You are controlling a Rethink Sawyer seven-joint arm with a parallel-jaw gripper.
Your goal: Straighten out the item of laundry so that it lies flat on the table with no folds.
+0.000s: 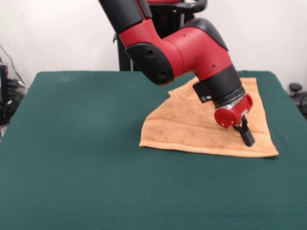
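The black gripper (246,135), fingers apparently together though I can't tell for sure, is down on the orange-tan terry towel (192,127) on the dark green felt table (72,167).

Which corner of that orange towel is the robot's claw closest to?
The gripper touches the towel nearest its front right corner, the pointed one toward the camera; the front left corner lies much farther away.

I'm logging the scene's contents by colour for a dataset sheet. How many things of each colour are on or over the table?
Orange-tan: 1, the towel, lying on the table with one part folded over.
Dark green: 1, the table.
Red and black: 1, the arm, its gripper down on the towel.
Total: 3
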